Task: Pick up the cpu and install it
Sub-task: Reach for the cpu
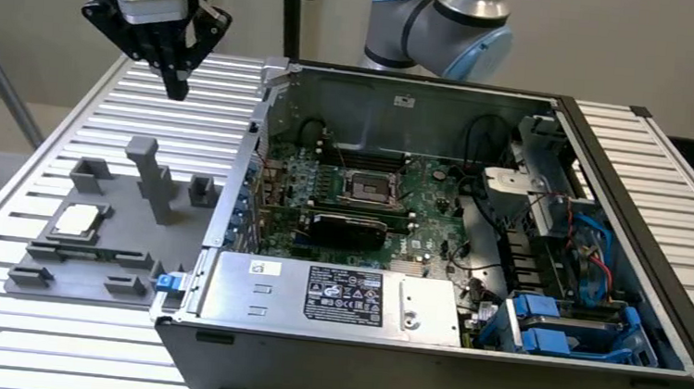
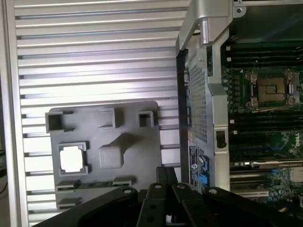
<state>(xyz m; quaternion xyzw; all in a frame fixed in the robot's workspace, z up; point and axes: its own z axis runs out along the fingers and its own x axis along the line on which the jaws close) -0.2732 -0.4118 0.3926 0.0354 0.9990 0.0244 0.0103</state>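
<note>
Silvery slats first, in the exterior view: shows the table (image 1: 49,357) running under everything. Puts the gripper (image 1: 178,86) in the upper left of the frame, well above the slats, with its fingers pressed together into one dark point and nothing held. Cuts off the arm above it at the frame's upper edge. Places the cpu (image 1: 77,220) at middle left, lying flat in a square pocket of the grey fixture (image 1: 121,237), well apart from the gripper and lower in the frame. Gives the centre and right to the open computer case (image 1: 431,387). Shows the socket (image 1: 369,187) on the green board (image 1: 432,220) deep inside, its detail too small to read. Hides the board's near edge behind the power supply (image 1: 339,296) at lower centre.

Wrist view next: catches the gripper (image 2: 165,176) as black linkages converging, closed with nothing between the tips, its body cropped by the frame edge. Shows the cpu (image 2: 72,158) pale and glared, seated in the fixture (image 2: 137,156) beside a raised post (image 2: 111,153). Leaves the chip's markings unreadable. Sets the case wall (image 2: 203,94) between fixture and socket (image 2: 271,90), and crops the board beyond.
</note>
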